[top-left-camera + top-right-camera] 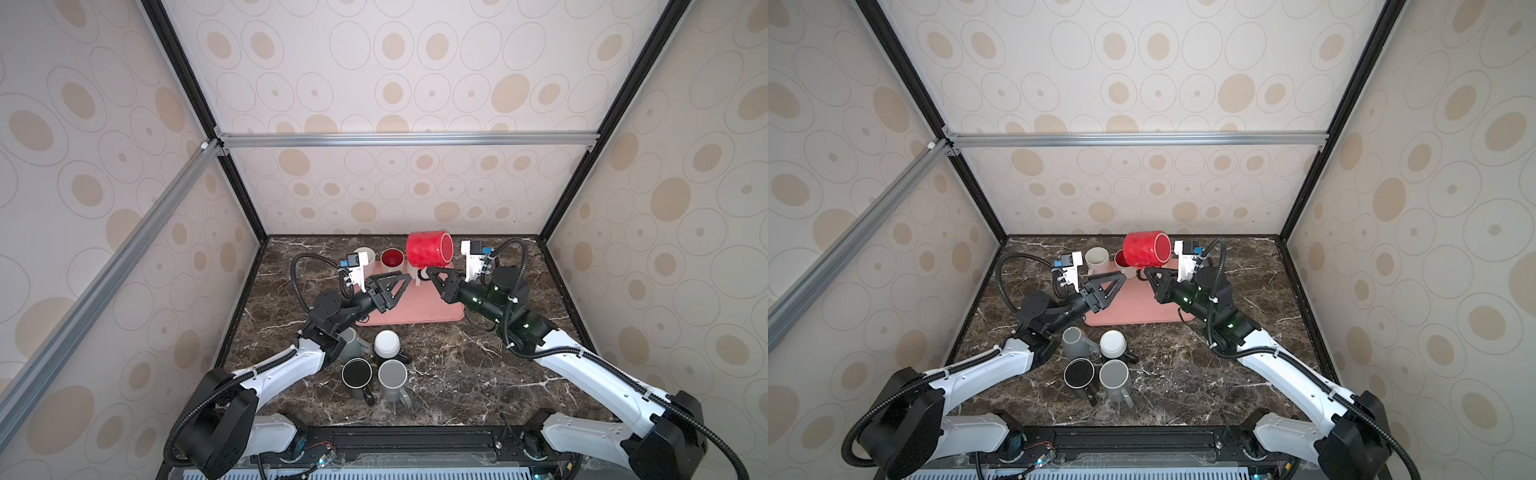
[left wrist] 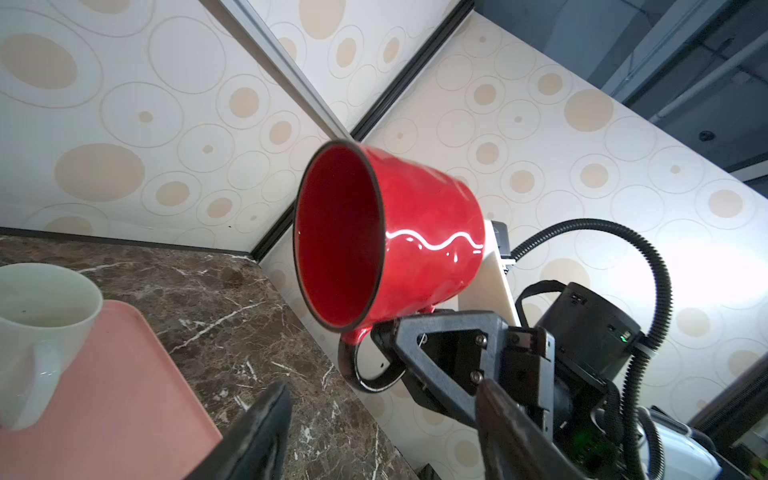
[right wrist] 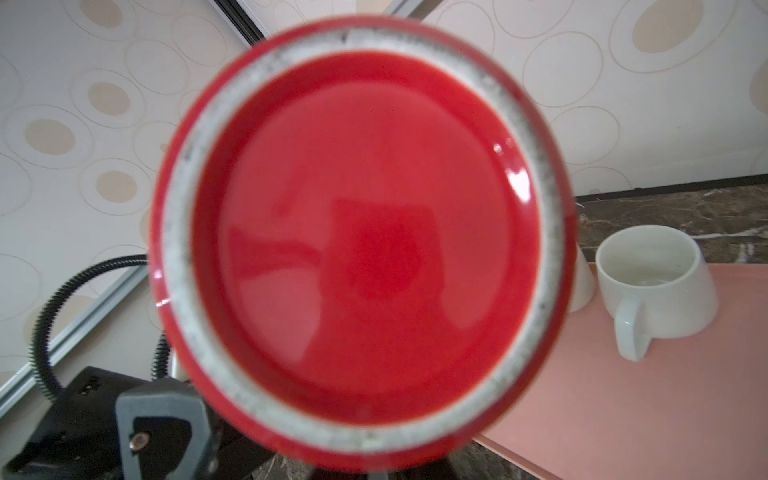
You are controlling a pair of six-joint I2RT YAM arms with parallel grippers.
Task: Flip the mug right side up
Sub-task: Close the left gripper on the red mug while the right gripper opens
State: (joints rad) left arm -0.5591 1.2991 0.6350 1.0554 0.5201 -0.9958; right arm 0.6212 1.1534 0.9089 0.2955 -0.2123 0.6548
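Right now my right end effector [image 1: 428,273] is clenched on the handle of the red mug [image 1: 428,249], holding it in the air above the far part of the tray [image 1: 415,309]. The mug lies on its side, neither upside down nor upright: the left wrist view looks straight into its open mouth, while the right wrist view is filled by its base with the pale unglazed ring. The handle points downward, and my fingers pinch it from below. My left end effector [image 1: 403,277] is released, its fingers spread with nothing between them, hovering over the tray just beside the mug and not touching it. On the tray's far edge stand a white cup [image 1: 365,255] and a dark cup [image 1: 391,257], both upright. Nearer to me on the tabletop [image 1: 457,374] four more cups cluster close together: a grey one [image 1: 351,340] partly hidden under my left arm, a white one [image 1: 386,343] upside down, a black-lined one [image 1: 356,372] upright, and another grey one [image 1: 392,374] upside down.
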